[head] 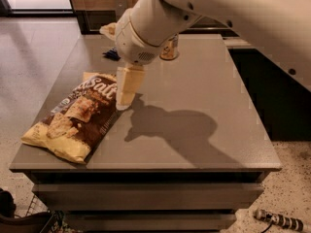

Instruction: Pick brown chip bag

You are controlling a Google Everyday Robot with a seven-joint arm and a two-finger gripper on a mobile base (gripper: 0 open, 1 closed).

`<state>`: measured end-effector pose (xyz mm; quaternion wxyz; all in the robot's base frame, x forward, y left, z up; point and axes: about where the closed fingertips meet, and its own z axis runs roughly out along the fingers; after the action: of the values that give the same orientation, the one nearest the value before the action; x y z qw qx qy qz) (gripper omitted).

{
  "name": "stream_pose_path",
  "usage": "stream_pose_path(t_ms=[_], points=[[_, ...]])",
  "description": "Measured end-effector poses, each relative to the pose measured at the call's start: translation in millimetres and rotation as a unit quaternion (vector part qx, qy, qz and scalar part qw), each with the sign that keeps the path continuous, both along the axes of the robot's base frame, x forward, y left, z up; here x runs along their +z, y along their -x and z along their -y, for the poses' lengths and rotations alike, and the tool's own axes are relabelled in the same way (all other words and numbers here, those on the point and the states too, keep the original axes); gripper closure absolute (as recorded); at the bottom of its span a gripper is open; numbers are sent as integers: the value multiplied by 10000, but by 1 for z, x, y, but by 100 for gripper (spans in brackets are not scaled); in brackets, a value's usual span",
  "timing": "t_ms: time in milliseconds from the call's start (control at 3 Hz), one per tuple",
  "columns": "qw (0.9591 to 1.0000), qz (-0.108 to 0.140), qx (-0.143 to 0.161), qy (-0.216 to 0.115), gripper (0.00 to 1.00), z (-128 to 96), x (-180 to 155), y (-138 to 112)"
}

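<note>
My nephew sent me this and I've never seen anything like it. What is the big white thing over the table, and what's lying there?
The big white shape is a robot arm. At its lower end is the gripper, the pale claw it grabs things with. There is only one picture, looking down on the table from its front side; where that camera is mounted isn't known. On the grey table a brown chip bag with white "Salt" lettering lies flat. The gripper hangs at the bag's upper right edge, and I cannot tell whether it touches the bag. The bag has not been lifted. Farther back are a small dark wrapper and a small can-like container, both partly hidden by the arm.
</note>
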<state>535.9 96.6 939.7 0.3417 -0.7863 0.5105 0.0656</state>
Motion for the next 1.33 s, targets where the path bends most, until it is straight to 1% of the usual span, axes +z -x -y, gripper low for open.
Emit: stream_pose_path(t_ms=[333, 667, 1000, 1333], points=[[9993, -186, 323, 91, 0, -29, -23, 5], [9978, -226, 588, 225, 0, -68, -43, 23], [9953, -250, 822, 454, 0, -111, -80, 41], [9930, -214, 944, 680, 0, -135, -104, 46]])
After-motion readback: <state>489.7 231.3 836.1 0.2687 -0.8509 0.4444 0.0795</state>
